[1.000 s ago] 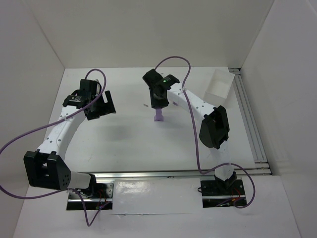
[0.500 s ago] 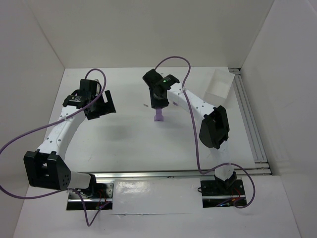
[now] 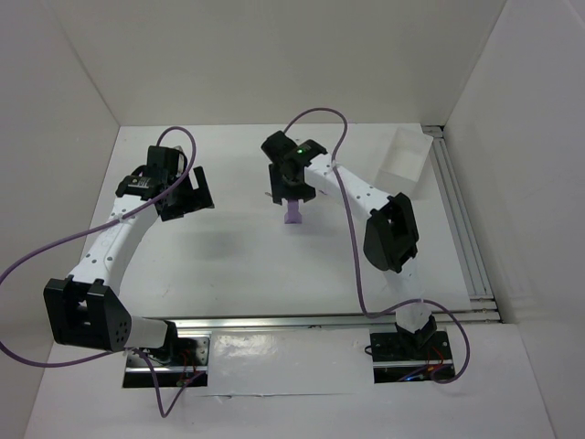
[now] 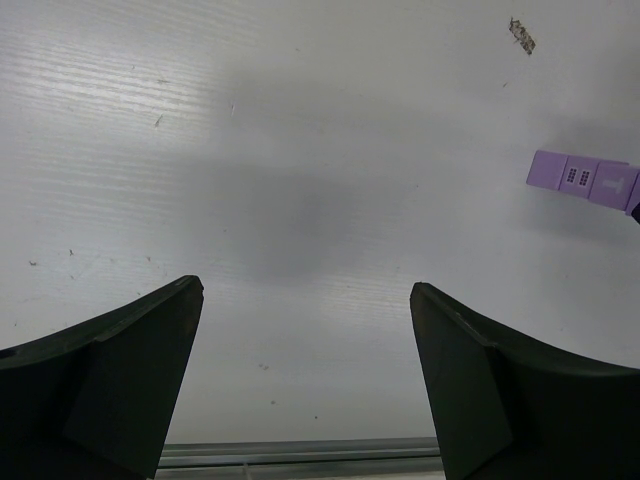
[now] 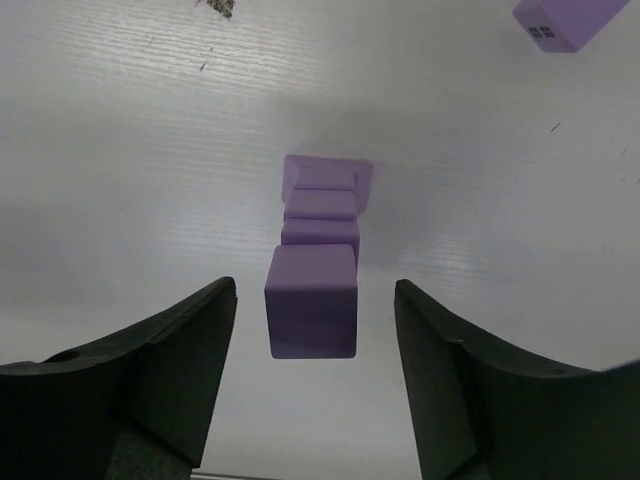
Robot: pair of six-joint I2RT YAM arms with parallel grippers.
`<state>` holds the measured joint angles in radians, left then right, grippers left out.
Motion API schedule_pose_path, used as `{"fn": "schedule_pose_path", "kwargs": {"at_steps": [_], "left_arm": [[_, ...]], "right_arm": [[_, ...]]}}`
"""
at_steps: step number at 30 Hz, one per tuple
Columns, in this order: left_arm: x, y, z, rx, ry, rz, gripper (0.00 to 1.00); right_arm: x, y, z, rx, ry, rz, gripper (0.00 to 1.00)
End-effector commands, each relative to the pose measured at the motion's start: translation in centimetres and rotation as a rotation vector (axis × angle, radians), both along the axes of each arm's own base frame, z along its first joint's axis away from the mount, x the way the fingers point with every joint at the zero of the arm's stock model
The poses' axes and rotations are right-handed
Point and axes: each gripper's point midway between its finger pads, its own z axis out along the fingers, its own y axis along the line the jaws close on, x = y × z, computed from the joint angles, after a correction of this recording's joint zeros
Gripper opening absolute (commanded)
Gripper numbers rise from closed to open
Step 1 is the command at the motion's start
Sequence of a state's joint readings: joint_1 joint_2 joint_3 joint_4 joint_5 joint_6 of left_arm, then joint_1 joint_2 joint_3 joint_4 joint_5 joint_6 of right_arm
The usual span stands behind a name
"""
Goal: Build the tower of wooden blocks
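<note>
The tower is a narrow column of lilac wood blocks standing at mid-table. In the right wrist view I look down on it, and its top block sits squarely on the blocks below. My right gripper is open, one finger on each side of that top block with a clear gap on both sides. Another lilac block lies beyond the tower. My left gripper is open and empty over bare table, and lilac blocks with printed faces show at that view's right edge.
A shallow white tray stands at the back right. A metal rail runs along the table's right side. A small dark speck lies left of the tower. White walls enclose the table.
My right gripper's jaws have spread apart and let go of the top block, which stays on the tower. The gripper has shifted slightly down. The left arm has not moved.
</note>
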<state>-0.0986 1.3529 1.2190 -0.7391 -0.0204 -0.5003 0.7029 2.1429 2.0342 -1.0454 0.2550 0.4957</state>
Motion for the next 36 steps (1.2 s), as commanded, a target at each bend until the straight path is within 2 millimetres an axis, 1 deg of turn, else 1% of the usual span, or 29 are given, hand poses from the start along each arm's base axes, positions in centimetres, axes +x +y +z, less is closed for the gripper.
{"fn": "schedule_pose_path", "kwargs": {"at_steps": [1,2,4,5,7,8,9,10,11,13,14,15,17,18,19,20,21,24,25,26,27,28,29,30,31,32,33,35,36], "left_arm": [[0.5,0.0,0.6,-0.011,-0.030,0.004,0.98],[0.5,0.0,0.6,-0.011,-0.030,0.004,0.98],[0.5,0.0,0.6,-0.011,-0.030,0.004,0.98],[0.3,0.0,0.3,-0.010,-0.021,0.004,0.98],[0.3,0.0,0.3,-0.010,-0.021,0.004,0.98],[0.3,0.0,0.3,-0.010,-0.021,0.004,0.98],[0.3,0.0,0.3,-0.010,-0.021,0.004,0.98],[0.3,0.0,0.3,-0.010,-0.021,0.004,0.98],[0.3,0.3,0.6,-0.011,-0.030,0.013,0.98],[0.3,0.4,0.6,-0.006,-0.031,0.006,0.98],[0.3,0.4,0.6,-0.005,-0.031,0.006,0.98],[0.3,0.4,0.6,-0.005,-0.031,0.006,0.98],[0.3,0.4,0.6,-0.005,-0.031,0.006,0.98],[0.3,0.4,0.6,-0.005,-0.031,0.006,0.98],[0.5,0.4,0.9,-0.001,-0.040,-0.001,0.98],[0.3,0.4,0.8,0.000,-0.031,-0.002,0.98],[0.4,0.4,1.1,-0.001,-0.040,-0.002,0.98],[0.3,0.7,1.0,0.000,-0.031,0.008,0.98],[0.5,0.7,1.4,-0.001,-0.040,0.008,0.98],[0.5,0.7,1.0,0.000,-0.030,0.008,0.98],[0.7,0.7,1.4,0.000,-0.039,0.008,0.98],[0.8,0.7,1.0,0.000,-0.028,0.008,0.98],[1.0,0.7,1.5,-0.001,-0.040,0.008,0.98],[1.0,0.7,1.5,-0.001,-0.040,0.008,0.98],[1.1,0.7,1.4,0.000,-0.031,0.008,0.98],[1.1,0.7,1.4,0.000,-0.031,0.008,0.98],[1.1,0.7,1.4,0.000,-0.031,0.008,0.98],[1.3,0.6,1.4,0.000,-0.030,0.008,0.98],[1.4,0.6,1.1,0.001,-0.021,0.008,0.98]], "right_arm": [[0.3,0.6,2.6,0.014,-0.045,0.009,0.73],[0.6,0.6,3.5,0.021,-0.065,0.004,0.75],[0.8,0.5,4.7,0.022,-0.085,-0.002,0.80],[1.4,0.6,6.2,0.032,-0.123,-0.002,0.81],[1.5,0.4,7.5,0.031,-0.144,0.002,0.84],[2.3,-0.1,7.7,0.026,-0.160,-0.019,0.86],[3.0,-0.6,8.5,0.040,-0.179,-0.036,0.87],[3.4,-1.2,8.6,0.028,-0.185,-0.043,0.88],[4.5,-2.1,8.8,0.032,-0.206,-0.073,0.88],[5.6,-3.1,8.8,0.039,-0.219,-0.103,0.88],[6.2,-3.3,9.0,0.055,-0.228,-0.113,0.87],[7.2,-4.6,8.8,0.055,-0.234,-0.145,0.84],[8.8,-5.1,9.2,0.093,-0.268,-0.168,0.81],[9.8,-5.9,8.2,0.094,-0.261,-0.187,0.76],[10.8,-6.1,8.8,0.115,-0.294,-0.200,0.76],[11.4,-6.1,7.9,0.123,-0.285,-0.202,0.75],[12.1,-6.0,7.1,0.129,-0.279,-0.205,0.75],[14.2,-6.4,6.4,0.147,-0.304,-0.215,0.75],[15.1,-6.7,5.1,0.138,-0.293,-0.227,0.75],[15.7,-6.2,4.8,0.155,-0.304,-0.221,0.75],[16.3,-6.4,4.3,0.169,-0.301,-0.223,0.75],[16.9,-6.8,3.2,0.158,-0.297,-0.223,0.75],[17.6,-6.2,3.1,0.182,-0.315,-0.215,0.75],[17.8,-5.6,2.7,0.203,-0.309,-0.200,0.75],[18.4,-5.8,1.8,0.208,-0.305,-0.205,0.75],[19.1,-5.4,2.0,0.224,-0.329,-0.192,0.77],[19.3,-5.3,1.6,0.222,-0.326,-0.192,0.78],[19.9,-5.0,0.2,0.221,-0.324,-0.192,0.81],[20.5,-4.6,0.3,0.239,-0.341,-0.186,0.81]]}}
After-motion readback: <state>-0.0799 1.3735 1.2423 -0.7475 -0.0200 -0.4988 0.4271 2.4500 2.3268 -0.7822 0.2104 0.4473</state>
